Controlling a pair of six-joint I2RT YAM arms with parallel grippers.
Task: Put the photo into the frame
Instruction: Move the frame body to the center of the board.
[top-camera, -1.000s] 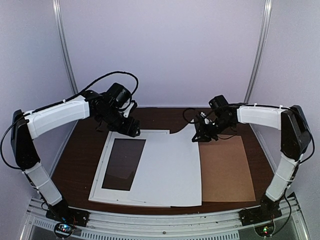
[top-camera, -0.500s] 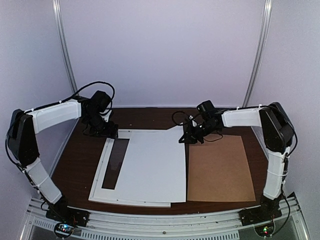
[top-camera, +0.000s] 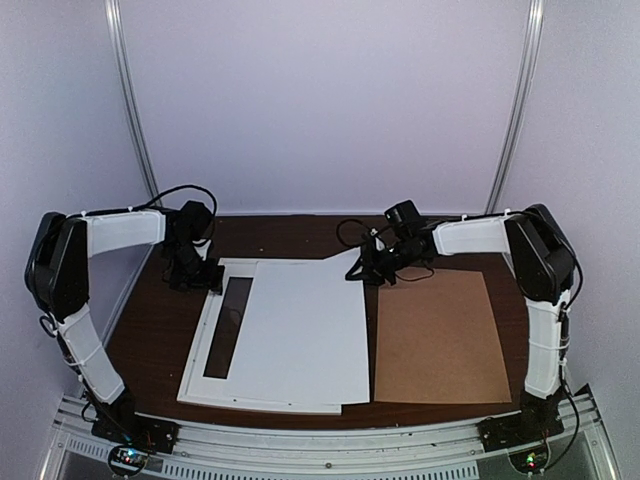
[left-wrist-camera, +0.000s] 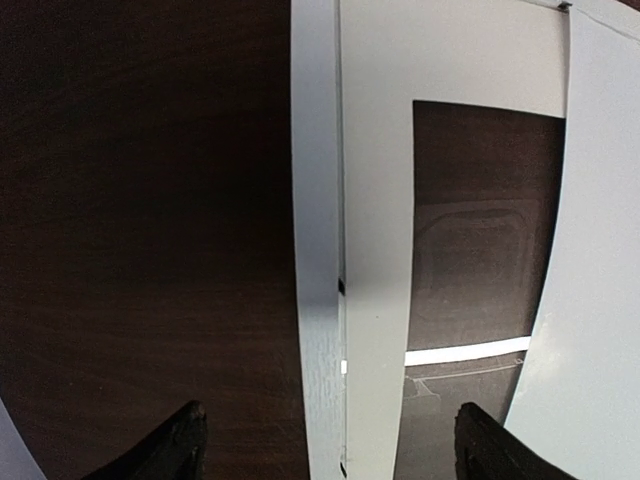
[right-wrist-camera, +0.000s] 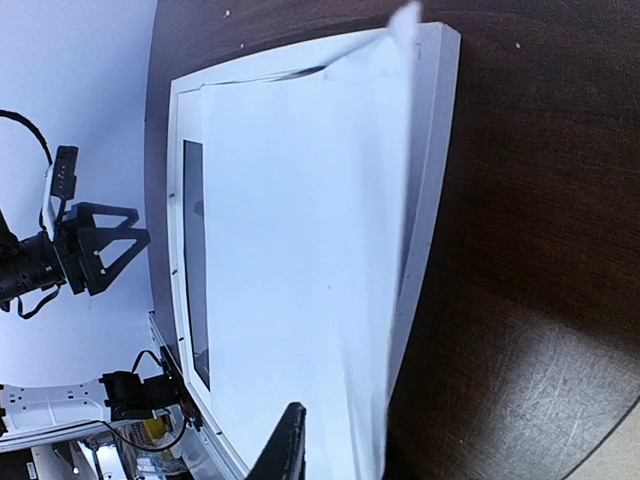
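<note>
Now the photo (top-camera: 305, 330), white back up, lies further left than a second ago. It covers most of the frame (left-wrist-camera: 315, 250), and only a narrow dark strip of the window in the mat (left-wrist-camera: 377, 250) still shows on the left. Your right gripper (top-camera: 372, 268) sits at the sheet's raised far-right corner; whether it is pinching that corner cannot be told. Your left gripper (left-wrist-camera: 332, 445) hangs spread wide over the frame's left rail, holding nothing. The sheet seems to overhang the right rail, so it likely needs a little more travel leftward before it drops in.
</note>
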